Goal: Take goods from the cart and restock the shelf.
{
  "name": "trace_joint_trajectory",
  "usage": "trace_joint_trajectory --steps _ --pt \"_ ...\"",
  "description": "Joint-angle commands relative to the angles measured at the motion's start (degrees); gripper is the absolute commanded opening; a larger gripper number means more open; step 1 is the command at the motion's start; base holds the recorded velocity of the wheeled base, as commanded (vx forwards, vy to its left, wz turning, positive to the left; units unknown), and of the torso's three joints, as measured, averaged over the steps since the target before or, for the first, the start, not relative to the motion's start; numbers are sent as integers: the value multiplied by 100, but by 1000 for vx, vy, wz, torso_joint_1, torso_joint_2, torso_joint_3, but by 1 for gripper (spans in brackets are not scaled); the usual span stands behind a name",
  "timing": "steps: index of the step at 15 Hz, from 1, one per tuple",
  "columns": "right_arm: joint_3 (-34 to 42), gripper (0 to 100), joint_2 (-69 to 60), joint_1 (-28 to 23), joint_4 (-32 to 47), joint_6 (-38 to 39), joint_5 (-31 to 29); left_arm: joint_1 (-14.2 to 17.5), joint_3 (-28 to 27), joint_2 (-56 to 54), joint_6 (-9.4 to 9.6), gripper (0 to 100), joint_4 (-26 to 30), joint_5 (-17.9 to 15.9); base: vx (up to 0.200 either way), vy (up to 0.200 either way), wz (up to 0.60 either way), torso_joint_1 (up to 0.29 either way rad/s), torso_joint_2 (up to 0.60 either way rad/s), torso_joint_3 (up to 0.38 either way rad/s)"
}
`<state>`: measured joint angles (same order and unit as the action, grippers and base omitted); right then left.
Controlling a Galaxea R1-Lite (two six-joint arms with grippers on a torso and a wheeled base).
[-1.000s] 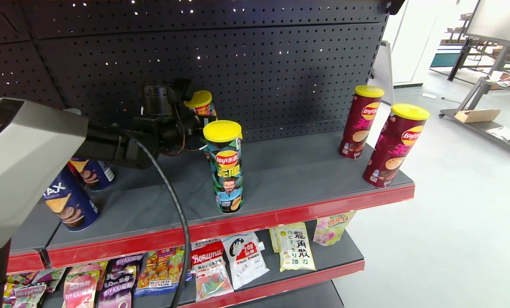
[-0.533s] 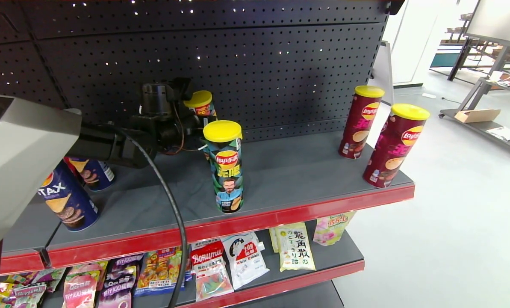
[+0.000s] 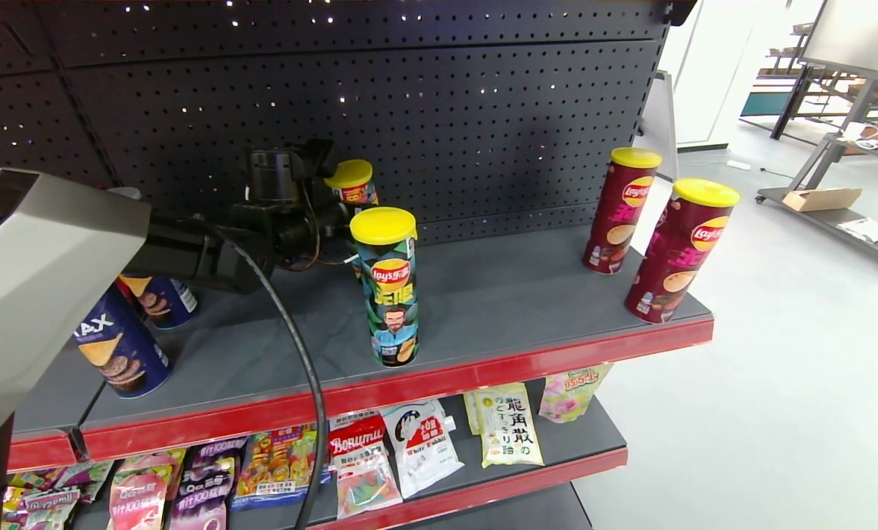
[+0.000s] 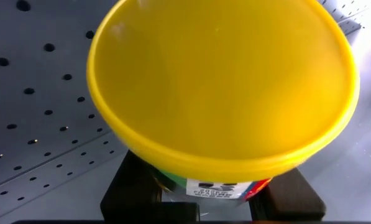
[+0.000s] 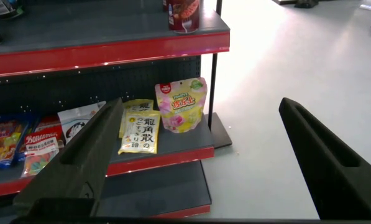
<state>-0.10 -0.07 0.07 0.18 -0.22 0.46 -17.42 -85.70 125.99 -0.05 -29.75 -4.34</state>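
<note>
Standing at the left of the head view, a near blue can (image 3: 118,346) and a far blue can (image 3: 160,298), both with crisps pictured on the label, share the grey shelf (image 3: 483,294). Next along, the left gripper (image 3: 339,213) is clamped on the held can (image 3: 350,184), which has a yellow lid and is upright at the back of the shelf, close to the black pegboard (image 3: 446,110). Its base is hidden, so I cannot tell whether it rests on the shelf. Just in front stands the front can (image 3: 388,287), with a yellow lid and a green and black label bearing a round red and yellow logo and a drawn bearded man. Well to the right, two dark red cans, the rear red can (image 3: 621,210) and the corner red can (image 3: 680,250), carry the same round logo and a crisp picture.

The left wrist view adds the black fingers (image 4: 132,193) pressed on either side of the can body under its lid. In the right wrist view the right gripper (image 5: 197,168) is spread wide, facing a yellow sweet bag (image 5: 140,127) and a pink sweet bag (image 5: 182,104) on the lower shelf (image 5: 160,158).

Compared with half a second ago, the held can and gripper sit slightly farther right; the other cans have not moved.
</note>
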Motion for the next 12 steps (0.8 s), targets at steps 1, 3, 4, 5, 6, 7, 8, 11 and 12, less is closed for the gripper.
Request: trace_joint_trajectory --steps 1,3,4,5,6,7,8,11,12 --pt "1 100 7 1 -1 -4 6 2 1 22 5 0 30 -14 0 0 0 0 0 0" --pt "1 100 7 1 -1 -4 6 2 18 22 14 0 39 -5 0 0 0 0 0 0" --pt "1 100 7 1 -1 -4 -2 -7 18 22 14 0 21 -5 0 0 0 0 0 0" --pt "1 100 7 1 -1 -4 6 -7 18 22 14 0 13 -5 0 0 0 0 0 0" --pt "1 100 7 1 -1 -4 6 -16 9 22 14 0 -5 3 0 0 0 0 0 0" --pt "1 100 7 1 -1 -4 6 -33 18 22 14 0 -5 3 0 0 0 0 0 0" --pt "1 100 7 1 -1 -4 -2 -42 18 22 22 100 -5 12 0 0 0 0 0 0" --pt "1 100 7 1 8 -4 6 -42 27 -13 5 100 39 -5 0 0 0 0 0 0" --pt "1 100 7 1 -1 -4 -2 -42 27 -22 5 100 39 -5 0 0 0 0 0 0"
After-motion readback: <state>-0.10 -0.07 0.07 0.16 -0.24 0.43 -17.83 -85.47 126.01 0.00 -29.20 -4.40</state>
